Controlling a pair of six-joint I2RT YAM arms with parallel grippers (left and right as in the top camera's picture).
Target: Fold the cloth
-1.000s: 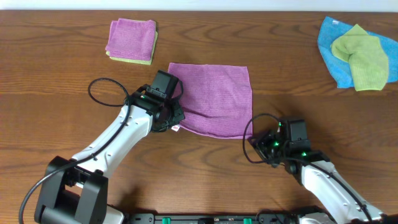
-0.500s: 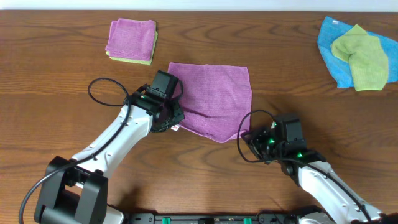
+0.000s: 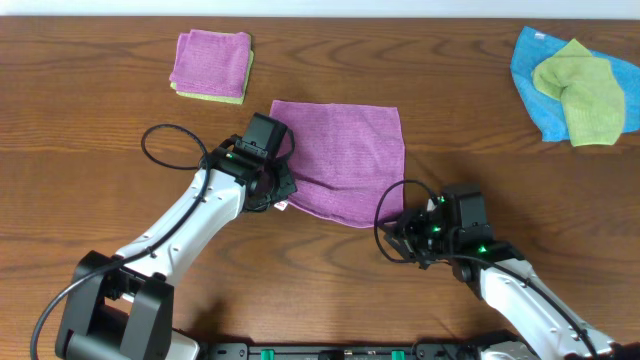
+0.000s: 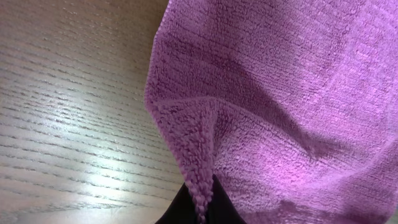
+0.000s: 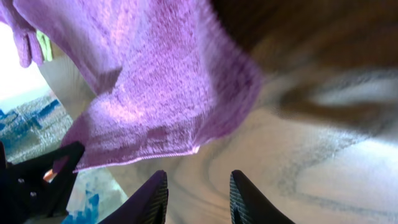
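The purple cloth (image 3: 345,155) lies spread on the wooden table, mid-scene. My left gripper (image 3: 279,196) is shut on its near-left corner. In the left wrist view that corner's fluffy edge (image 4: 200,186) is pinched between the two dark fingers, and the gripper (image 4: 200,211) sits at the bottom edge. My right gripper (image 3: 398,232) stands open just short of the cloth's near-right corner. From the right wrist camera, the gripper (image 5: 198,198) holds nothing, and the cloth (image 5: 155,81) hangs ahead of the fingertips, apart from them.
A folded stack of a purple cloth on a lime-green one (image 3: 210,65) sits at the far left. A bright blue cloth (image 3: 530,75) with a lime-green cloth (image 3: 585,95) on it lies at the far right. Black cables loop beside each wrist.
My right gripper has slid left along the table toward the cloth's near-right corner, and that corner now looks drawn in. The left arm has stayed put.
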